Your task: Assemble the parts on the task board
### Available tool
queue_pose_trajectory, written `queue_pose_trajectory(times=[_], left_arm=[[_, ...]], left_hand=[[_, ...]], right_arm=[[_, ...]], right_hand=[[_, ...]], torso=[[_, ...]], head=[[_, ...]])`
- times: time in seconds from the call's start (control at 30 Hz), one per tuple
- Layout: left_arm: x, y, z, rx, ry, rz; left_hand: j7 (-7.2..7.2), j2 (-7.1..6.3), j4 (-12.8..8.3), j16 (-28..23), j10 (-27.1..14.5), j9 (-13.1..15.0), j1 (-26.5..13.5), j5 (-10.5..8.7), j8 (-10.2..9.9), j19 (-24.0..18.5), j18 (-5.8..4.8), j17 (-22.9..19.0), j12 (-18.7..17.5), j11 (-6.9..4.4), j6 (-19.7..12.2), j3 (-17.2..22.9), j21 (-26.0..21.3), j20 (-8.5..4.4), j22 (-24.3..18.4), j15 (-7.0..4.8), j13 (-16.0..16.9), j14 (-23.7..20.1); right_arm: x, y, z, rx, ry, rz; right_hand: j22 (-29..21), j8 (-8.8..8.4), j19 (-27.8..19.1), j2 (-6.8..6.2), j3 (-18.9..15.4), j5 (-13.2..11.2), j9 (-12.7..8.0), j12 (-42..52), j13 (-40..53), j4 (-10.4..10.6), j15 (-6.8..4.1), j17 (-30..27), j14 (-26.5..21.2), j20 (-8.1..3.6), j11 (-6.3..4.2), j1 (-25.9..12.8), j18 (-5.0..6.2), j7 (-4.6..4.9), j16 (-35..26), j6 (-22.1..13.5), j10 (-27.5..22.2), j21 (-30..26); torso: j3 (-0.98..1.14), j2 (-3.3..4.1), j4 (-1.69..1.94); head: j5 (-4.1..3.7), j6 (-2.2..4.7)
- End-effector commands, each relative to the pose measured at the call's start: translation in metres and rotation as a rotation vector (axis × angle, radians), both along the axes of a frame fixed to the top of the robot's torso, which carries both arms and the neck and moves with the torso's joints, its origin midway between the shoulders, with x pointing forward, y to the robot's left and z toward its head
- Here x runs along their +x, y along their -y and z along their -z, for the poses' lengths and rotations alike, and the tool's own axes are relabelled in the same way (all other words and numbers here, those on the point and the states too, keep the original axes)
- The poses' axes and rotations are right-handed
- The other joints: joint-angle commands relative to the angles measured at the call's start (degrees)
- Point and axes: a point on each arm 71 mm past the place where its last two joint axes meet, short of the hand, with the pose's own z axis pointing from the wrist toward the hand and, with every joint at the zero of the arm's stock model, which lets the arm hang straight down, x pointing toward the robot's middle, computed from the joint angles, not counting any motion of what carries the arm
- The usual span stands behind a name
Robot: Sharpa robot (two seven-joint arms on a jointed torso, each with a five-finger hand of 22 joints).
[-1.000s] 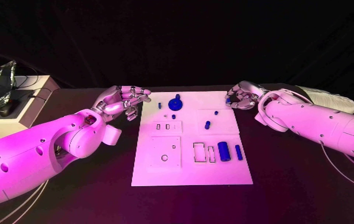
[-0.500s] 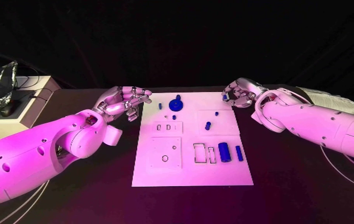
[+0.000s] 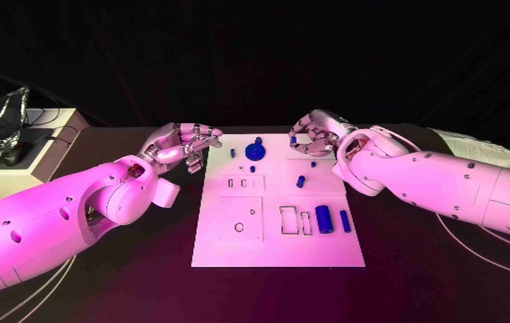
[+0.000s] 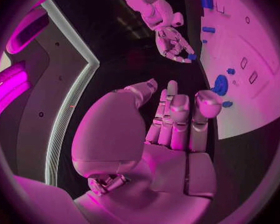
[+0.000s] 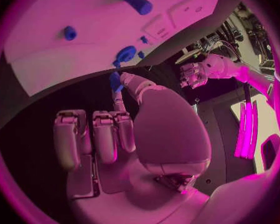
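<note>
Surface: black table [image 3: 425, 264] under a dark backdrop, with the white task board [image 3: 278, 253] lying in its middle.
Parts, far end: round blue part with a raised stem [image 3: 255, 150] stands on the board; small blue peg [image 3: 233, 152] just beside it; another small peg [image 3: 252, 168] near it.
Parts, middle: short blue piece [image 3: 300, 181] and a tiny blue piece [image 3: 314, 164] lie apart on the board.
Parts, near end: thick blue cylinder [image 3: 323, 219] lies beside a thinner blue rod [image 3: 344, 219], next to rectangular slots.
Right hand: right hand [image 3: 315, 133] hangs over the board's far edge, pinching a small blue part [image 5: 115, 80] between fingertips.
Left hand: left hand [image 3: 183, 145] sits just off the board's far corner, fingers curled in, holding nothing.
Periphery: pale box [image 3: 43, 142] at the table's edge.
</note>
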Motion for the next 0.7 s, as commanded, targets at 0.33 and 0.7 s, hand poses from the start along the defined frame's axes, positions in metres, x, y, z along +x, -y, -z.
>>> queue_pose_trajectory(times=[0.33, 0.7], left_arm=[[0.001, 0.004, 0.0, -0.008, -0.006, 0.007], [0.002, 0.007, 0.001, -0.012, -0.007, 0.011]], left_hand=[[-0.21, -0.13, -0.2, 0.0, 0.5, 0.1, -0.6, -0.13, 0.0, -0.3, -0.34, 0.0, 0.5, -0.08, 0.0, 0.1, 0.4, 0.09, 0.2, -0.04, 0.1, -0.2], [-0.24, -0.17, -0.1, 0.0, 0.5, 0.1, -0.8, -0.13, 0.0, -0.3, -0.35, 0.0, 0.5, -0.09, 0.1, 0.1, 0.5, 0.09, 0.2, -0.05, 0.2, -0.2]], right_arm=[[-0.028, -0.059, 0.024, -0.046, -0.085, 0.038], [-0.046, -0.085, 0.047, -0.087, -0.116, 0.013]], right_hand=[[11.0, 0.43, 4.0, 0.08, 0.4, 0.1, 0.0, -0.4, 11.9, -0.3, -0.13, 12.2, 5.3, -0.36, -0.42, -0.6, -0.53, 0.1, 0.1, 0.2, 3.2, -0.3], [10.8, 0.46, 3.9, -0.07, 0.4, 0.4, 0.0, -0.5, 11.8, -0.2, -0.01, 12.1, 5.3, -0.3, -0.37, -1.0, -0.47, 0.21, 0.1, -0.1, 3.1, -0.5]], torso=[[-0.4, -0.21, 0.01], [-0.21, -0.02, 0.12]], head=[[0.48, -0.49], [0.77, -1.19]])
